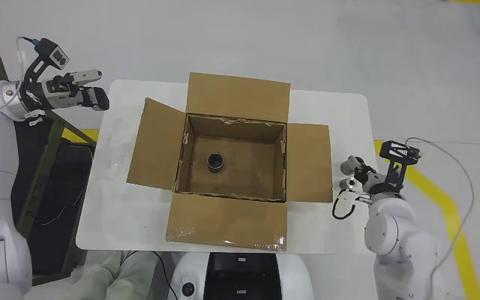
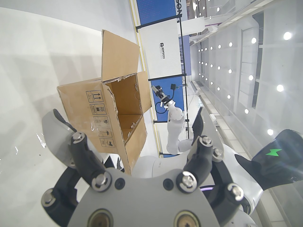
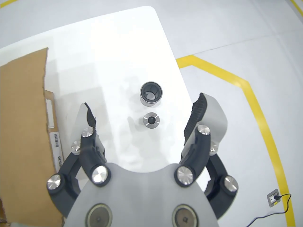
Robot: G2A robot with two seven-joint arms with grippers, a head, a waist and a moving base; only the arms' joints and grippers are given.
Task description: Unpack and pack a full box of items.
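On the table (image 1: 105,210) stands the open box (image 1: 236,94); left end effector (image 2: 129,116) and right end effector (image 3: 144,101) gape.

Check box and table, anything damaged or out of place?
The cardboard box has ragged, torn edges along its opening where the flaps fold out. Nothing else stands out: one metal cylinder stands inside, and a hollow sleeve and a small collet stand upright on the table.

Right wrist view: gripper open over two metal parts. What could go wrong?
1. The larger metal cylinder and the smaller metal part stand close together; the right gripper closing on one might knock the other.
2. Both sit near the edge of the table; a nudge could send one off.
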